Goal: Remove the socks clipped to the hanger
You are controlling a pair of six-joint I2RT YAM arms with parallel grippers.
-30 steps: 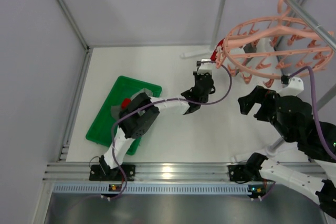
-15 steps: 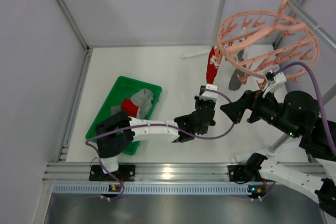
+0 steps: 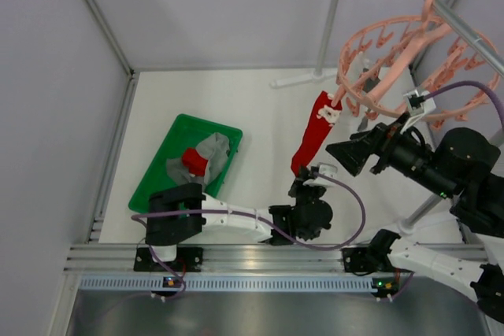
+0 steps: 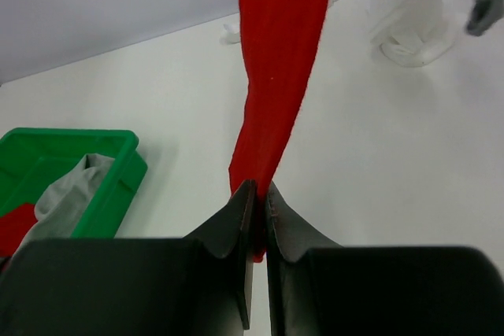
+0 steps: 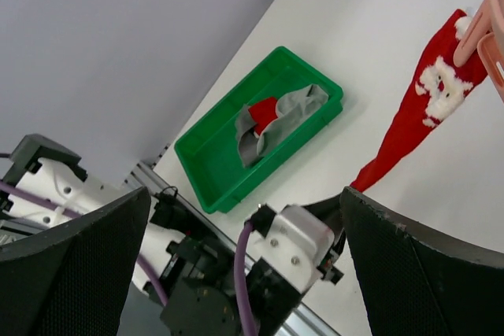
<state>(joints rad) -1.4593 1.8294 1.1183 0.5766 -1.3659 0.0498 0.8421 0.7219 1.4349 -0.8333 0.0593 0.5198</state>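
The salmon-pink hanger (image 3: pixel 409 45) hangs tilted at the top right. A red sock (image 3: pixel 313 138) with white patches is clipped to its near-left rim and stretches taut, slanting down to my left gripper (image 3: pixel 298 176). That gripper (image 4: pixel 258 191) is shut on the sock's (image 4: pixel 277 76) lower end, with red fabric pinched between the jaws. My right gripper (image 3: pixel 352 149) hovers open just right of the sock and below the hanger's rim, holding nothing. Between its wide-apart fingers (image 5: pixel 71 265), the right wrist view looks down on the sock (image 5: pixel 409 135) and a pink clip (image 5: pixel 479 31).
A green tray (image 3: pixel 155 180) lies on the table's left, holding a grey sock (image 3: pixel 214 149) and a red sock (image 3: pixel 191 160). The hanger stand's white foot (image 4: pixel 409 25) rests on the table behind the stretched sock. Metal frame posts stand at the back and right.
My left gripper has pulled back from the hanger toward the near edge, dragging the red sock's end and stretching it. The hanger has swung and tilted. My right arm has shifted left.
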